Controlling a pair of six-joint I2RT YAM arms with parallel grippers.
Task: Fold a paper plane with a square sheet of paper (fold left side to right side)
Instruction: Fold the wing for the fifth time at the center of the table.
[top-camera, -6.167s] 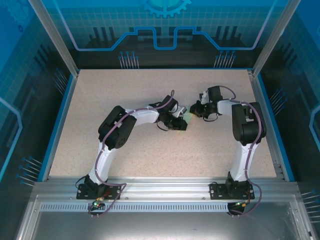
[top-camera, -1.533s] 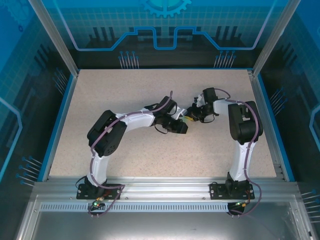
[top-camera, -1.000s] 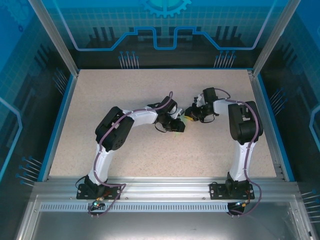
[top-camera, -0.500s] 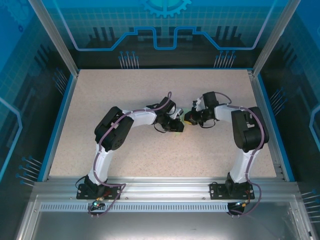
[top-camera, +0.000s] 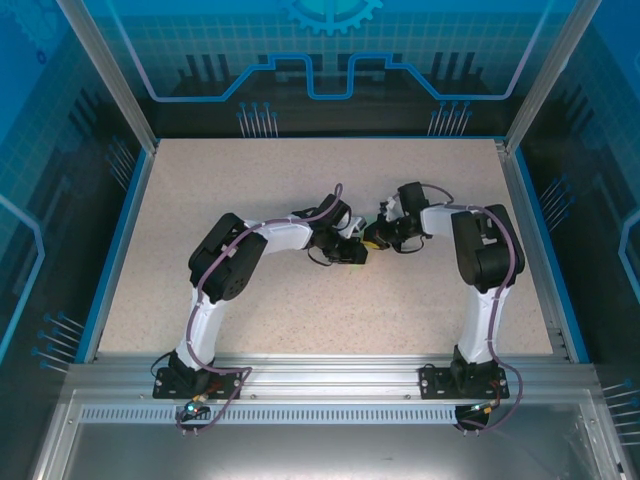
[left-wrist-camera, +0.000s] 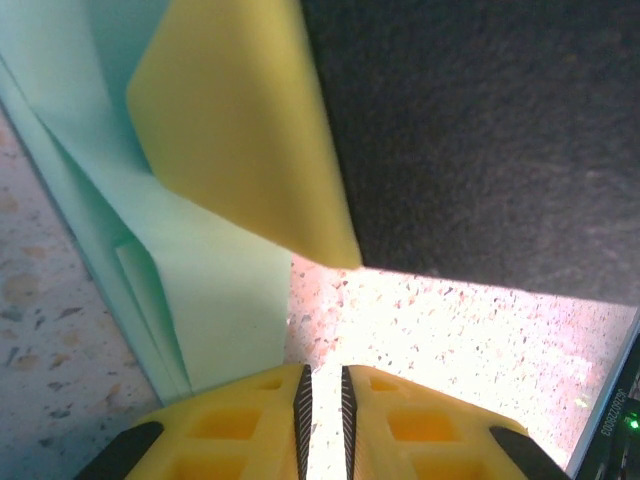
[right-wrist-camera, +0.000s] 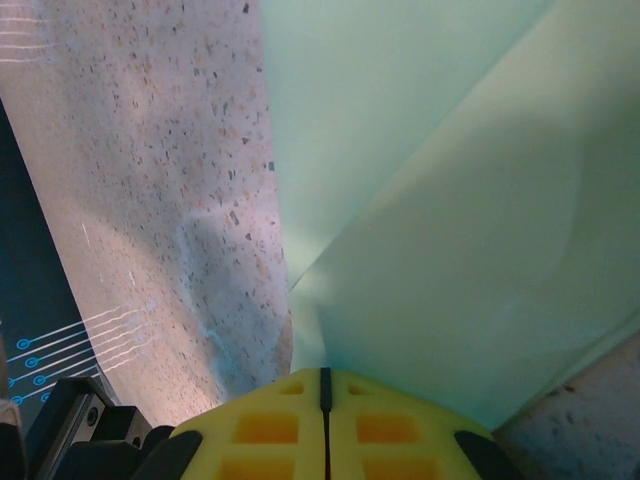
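Two arms (top-camera: 225, 265) are bolted at the near edge of the table (top-camera: 250, 180), one at each side, and both reach inward. They meet about the middle of the table, well apart from all four edges. There the left gripper (top-camera: 356, 252) and the right gripper (top-camera: 374, 238) sit just beside each other, tip to tip.

One piece of paper (left-wrist-camera: 220, 290) lies flat on the table under the two grippers. It is pale mint green and partly folded.

In the left wrist view the left gripper's two yellow fingers are drawn almost together. Only a slim slit remains, and bare table shows through it. The paper runs under the left one of the two fingers, and at least two layers show along its folded edge. Beyond it, one yellow finger (left-wrist-camera: 240, 130) of the right gripper lies over the paper, with that gripper's dark body beside it.

In the right wrist view the right gripper's two fingers are pressed fully together, with only a thin line between them. Their tip is over the paper. I cannot tell whether any paper is pinched between them. Two faces of the paper meet there along one straight crease.
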